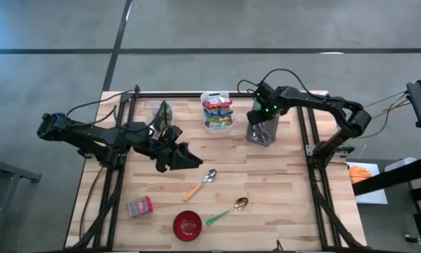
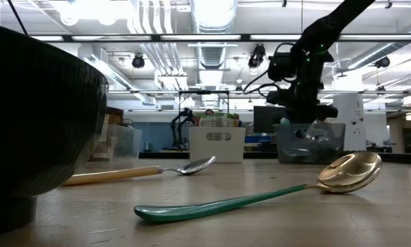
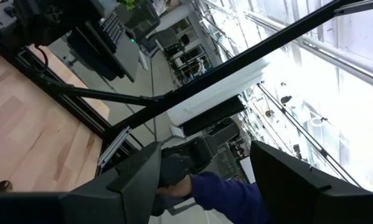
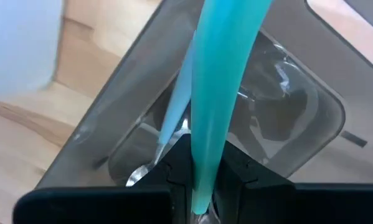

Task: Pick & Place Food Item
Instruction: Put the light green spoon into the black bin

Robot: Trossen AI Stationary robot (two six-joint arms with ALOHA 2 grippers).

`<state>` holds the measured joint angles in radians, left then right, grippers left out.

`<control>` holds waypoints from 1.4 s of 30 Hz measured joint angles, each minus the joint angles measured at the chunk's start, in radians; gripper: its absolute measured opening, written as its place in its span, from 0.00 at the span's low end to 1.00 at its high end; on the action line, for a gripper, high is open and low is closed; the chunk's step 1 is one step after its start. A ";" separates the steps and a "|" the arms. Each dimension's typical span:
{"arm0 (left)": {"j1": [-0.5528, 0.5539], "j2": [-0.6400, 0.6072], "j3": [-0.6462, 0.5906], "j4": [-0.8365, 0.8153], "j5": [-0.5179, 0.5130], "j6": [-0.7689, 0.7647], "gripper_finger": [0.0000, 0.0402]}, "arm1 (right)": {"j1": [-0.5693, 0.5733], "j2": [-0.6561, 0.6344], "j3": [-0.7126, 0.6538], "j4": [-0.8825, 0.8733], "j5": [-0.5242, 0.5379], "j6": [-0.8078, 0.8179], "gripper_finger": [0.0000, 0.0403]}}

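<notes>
My right gripper [image 1: 261,116] hangs at the far right over a clear plastic container [image 1: 261,132], shut on a teal-handled utensil [image 4: 220,81]. In the low view it stands just above the container's rim [image 2: 308,125]. A white basket [image 1: 204,98] of colourful food packets stands left of that container. My left gripper [image 1: 189,158] hovers open over the table's middle, pointing level, with nothing between its fingers. My right gripper pinches the teal handle [image 4: 202,165] between its two fingers, coming from above and pointing steeply down. The handle runs on past the fingers over the clear container's open mouth [image 4: 286,106]. The fingers hide the utensil's other end, so which part rests in the container cannot be told.
A wooden-handled spoon [image 1: 200,185] and a green-handled gold spoon [image 1: 228,211] lie on the near middle of the table. A red bowl [image 1: 188,225] and a clear jar with a red lid [image 1: 140,206] sit near the front edge. A second clear container [image 1: 164,112] stands at the far left. A person's blue sleeve [image 3: 226,193] shows beyond the table.
</notes>
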<state>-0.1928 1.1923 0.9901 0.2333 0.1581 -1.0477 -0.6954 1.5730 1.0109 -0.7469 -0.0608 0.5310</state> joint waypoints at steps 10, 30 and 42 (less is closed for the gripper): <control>0.000 0.000 0.000 0.000 0.000 -0.008 0.63 | 0.001 0.000 -0.028 0.022 0.000 -0.007 0.08; 0.000 0.000 0.000 0.001 0.000 -0.026 0.63 | 0.001 0.002 -0.071 0.047 -0.003 -0.059 0.28; 0.008 0.000 0.000 -0.179 0.001 -0.136 0.63 | 0.001 0.002 -0.071 0.046 -0.103 -0.105 0.54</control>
<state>-0.1850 1.1923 0.9897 0.0540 0.1589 -1.1842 -0.6945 1.5746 0.9401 -0.7010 -0.1643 0.4255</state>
